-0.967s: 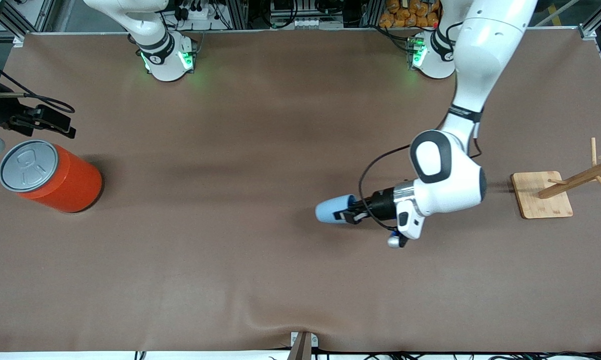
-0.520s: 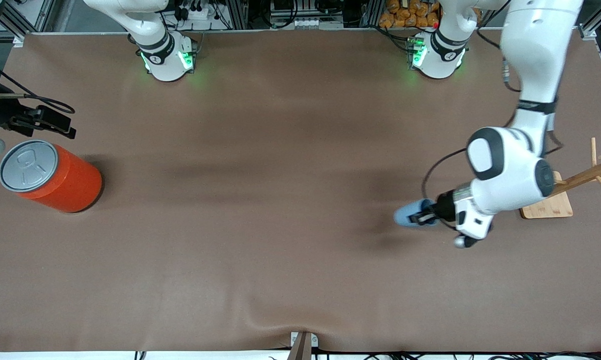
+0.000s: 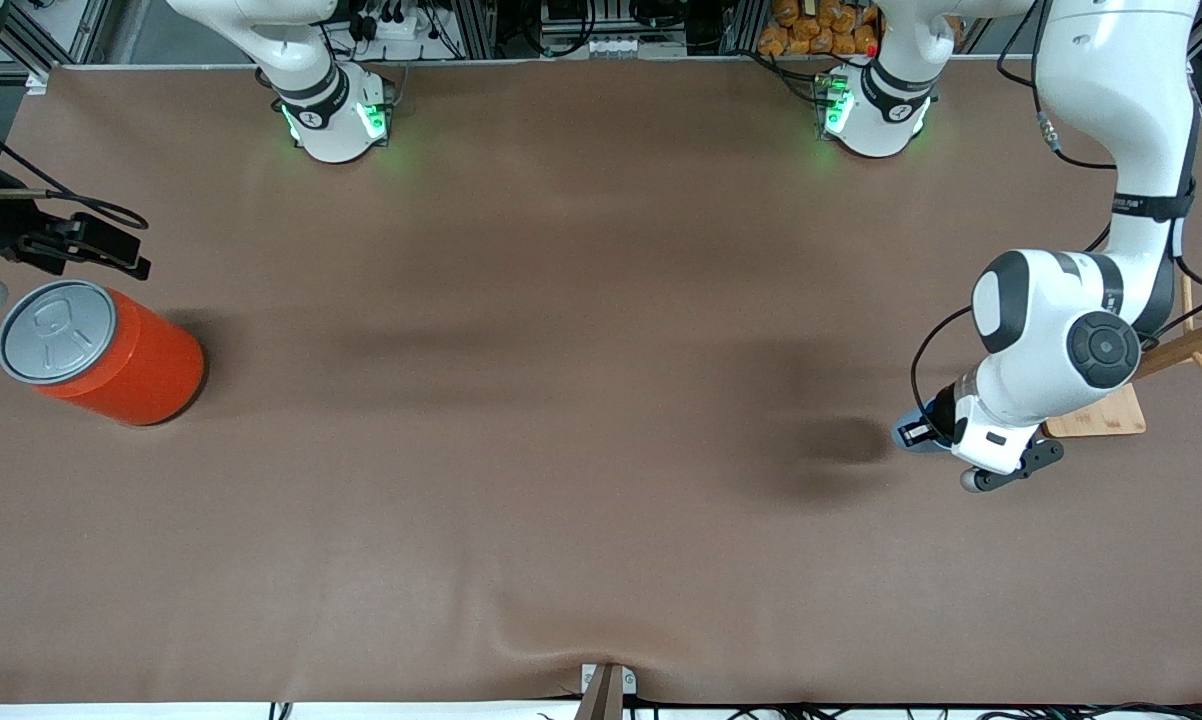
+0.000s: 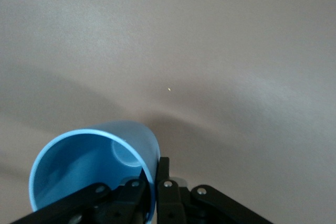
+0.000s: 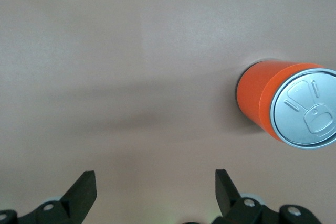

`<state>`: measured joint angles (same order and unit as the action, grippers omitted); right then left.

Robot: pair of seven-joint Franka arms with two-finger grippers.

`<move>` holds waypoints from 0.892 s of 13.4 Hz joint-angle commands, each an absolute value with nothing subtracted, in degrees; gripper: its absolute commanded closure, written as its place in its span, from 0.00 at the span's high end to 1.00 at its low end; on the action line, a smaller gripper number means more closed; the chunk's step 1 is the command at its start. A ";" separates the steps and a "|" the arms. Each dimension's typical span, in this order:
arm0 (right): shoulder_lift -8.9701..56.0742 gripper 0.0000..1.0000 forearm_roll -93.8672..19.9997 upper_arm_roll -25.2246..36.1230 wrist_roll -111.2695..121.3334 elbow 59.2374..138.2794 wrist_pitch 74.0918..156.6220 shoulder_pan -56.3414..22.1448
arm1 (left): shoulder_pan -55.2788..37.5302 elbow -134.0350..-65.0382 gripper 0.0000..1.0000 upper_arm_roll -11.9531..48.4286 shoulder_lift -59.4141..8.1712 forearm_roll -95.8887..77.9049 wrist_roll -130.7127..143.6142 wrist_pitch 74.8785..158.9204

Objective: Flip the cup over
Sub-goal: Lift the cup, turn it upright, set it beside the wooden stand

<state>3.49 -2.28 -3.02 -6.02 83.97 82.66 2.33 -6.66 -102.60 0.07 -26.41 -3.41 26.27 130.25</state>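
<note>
The light-blue cup [image 4: 94,169] is pinched at its rim by my left gripper [image 4: 152,182], one finger inside and one outside; its darker inside faces the wrist camera. In the front view the cup [image 3: 909,433] shows only as a small blue edge under the left wrist, held over the table beside the wooden rack's base, with my left gripper [image 3: 923,432] mostly hidden. My right gripper [image 5: 156,184] is open and empty. It waits over the right arm's end of the table [image 3: 111,255], next to the orange can.
The big orange can with a grey lid [image 3: 101,350] stands at the right arm's end, also seen in the right wrist view [image 5: 286,108]. A wooden rack on a square base [image 3: 1101,418] stands at the left arm's end. A wrinkle runs along the mat's near edge [image 3: 561,625].
My left arm has carried the cup from the table's middle toward the left arm's end, next to the wooden rack, and its wrist has turned. The right arm has not moved.
</note>
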 commanded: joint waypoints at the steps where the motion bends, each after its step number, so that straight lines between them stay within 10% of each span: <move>1: 3.34 1.00 -2.72 -3.08 -6.77 84.29 83.06 2.55 | -6.59 -102.66 0.00 -0.09 -28.38 1.12 29.09 133.33; 4: 3.34 1.00 -2.72 -3.08 -6.77 84.29 83.14 2.37 | -7.29 -102.39 0.00 -0.09 -30.31 2.64 34.26 135.52; 5: 3.34 1.00 -2.72 -3.08 -6.77 84.29 83.14 2.37 | -7.56 -102.22 0.16 0.00 -31.02 2.64 34.80 135.96; 6: 3.34 1.00 -2.72 -3.08 -6.77 84.29 83.14 2.37 | -7.56 -102.04 0.99 0.00 -31.37 2.72 34.89 136.14; 12: 3.43 1.00 -2.72 -3.08 -6.77 84.29 83.14 2.46 | -7.30 -101.87 1.00 0.44 -27.44 3.96 33.49 133.87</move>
